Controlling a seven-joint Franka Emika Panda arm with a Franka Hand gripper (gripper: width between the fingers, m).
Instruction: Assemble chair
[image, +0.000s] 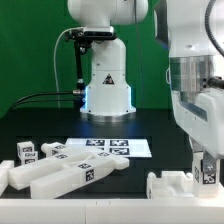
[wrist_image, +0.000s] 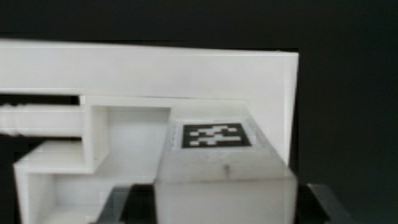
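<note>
Evidently my pincer (image: 206, 174) sat narrow, clamped on the tagged chair part (wrist_image: 214, 140) at the exterior view's right of the surface (image: 40, 130). Its fingers (wrist_image: 311, 205) pressed both flanks, presumably to set it in place. The other pieces (image: 55, 172) lay mostly close together.

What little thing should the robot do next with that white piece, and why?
Probably open the tool and let go of the tagged white chair part. Its fingers sit on both sides of that part, very close, and they already grip it. It lies on the table, so it no longer needs holding.
</note>
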